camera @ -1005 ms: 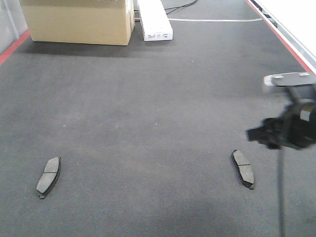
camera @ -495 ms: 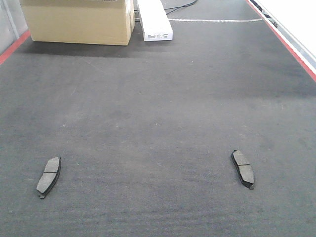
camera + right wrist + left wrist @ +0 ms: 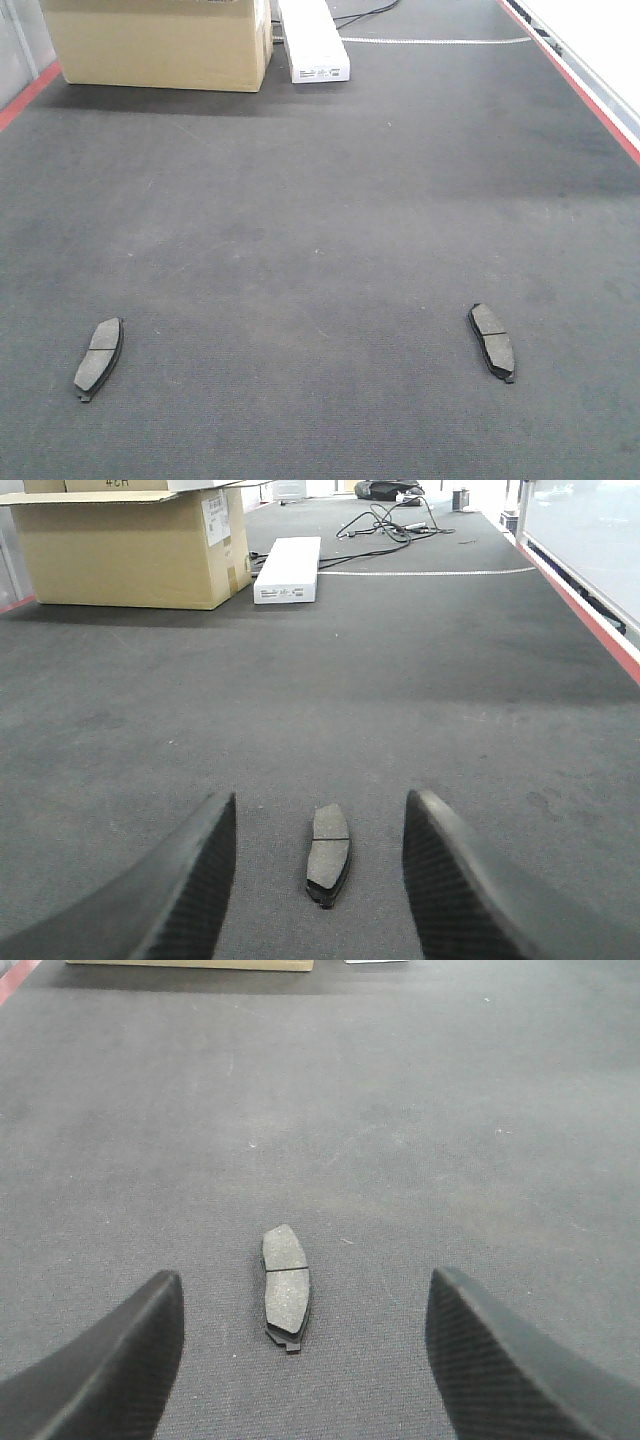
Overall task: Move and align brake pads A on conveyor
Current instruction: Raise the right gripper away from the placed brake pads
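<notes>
Two dark-grey brake pads lie flat on the charcoal conveyor [image 3: 320, 200]. One brake pad [image 3: 99, 357] rests at the near left, the other brake pad [image 3: 492, 342] at the near right. Neither arm shows in the front view. In the left wrist view my left gripper [image 3: 305, 1305] is open, its fingers [image 3: 120, 1360] standing wide on either side of a brake pad [image 3: 286, 1283] and above the belt. In the right wrist view my right gripper [image 3: 320, 825] is open too, held well above and back from a brake pad [image 3: 329, 852].
A cardboard box [image 3: 160, 42] and a white flat box [image 3: 312, 40] stand at the far end of the belt. Red edge strips [image 3: 590, 95] run along both sides. Cables [image 3: 390, 520] lie beyond the white box.
Two seconds ago the right arm stood at the right edge of the front view above the right pad. It has since left that view. Both pads have stayed put.
</notes>
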Controlling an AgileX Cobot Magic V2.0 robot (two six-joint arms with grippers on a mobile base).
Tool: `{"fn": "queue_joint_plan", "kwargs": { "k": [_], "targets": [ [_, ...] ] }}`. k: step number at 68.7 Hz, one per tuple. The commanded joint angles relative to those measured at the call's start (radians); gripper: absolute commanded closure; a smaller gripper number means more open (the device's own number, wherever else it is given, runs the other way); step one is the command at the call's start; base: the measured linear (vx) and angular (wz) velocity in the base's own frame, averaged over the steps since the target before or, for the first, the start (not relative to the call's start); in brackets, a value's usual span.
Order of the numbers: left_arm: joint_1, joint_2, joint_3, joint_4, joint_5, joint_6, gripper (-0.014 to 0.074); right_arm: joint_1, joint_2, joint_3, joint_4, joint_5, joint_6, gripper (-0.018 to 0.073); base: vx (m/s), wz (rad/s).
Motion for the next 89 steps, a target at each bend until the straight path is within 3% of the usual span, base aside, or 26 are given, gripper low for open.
{"fn": "queue_joint_plan", "kwargs": {
  "k": [1, 60, 89],
  "targets": [
    [-0.007, 0.009, -0.027, -0.010, -0.070, -0.004, 0.0094, 0.000, 0.016, -0.025, -0.013, -0.072, -0.009, 0.0199, 0.00, 0.00],
    [-0.007, 0.011, -0.027, -0.010, -0.070, -0.004, 0.0094, 0.000, 0.016, -0.025, -0.013, -0.064, -0.009, 0.0199, -0.01, 0.01],
    [-0.007, 0.011, -0.027, -0.010, -0.070, -0.004, 0.0094, 0.000, 0.016, -0.025, -0.013, -0.064, -0.009, 0.0199, -0.24, -0.06]
  ]
}}
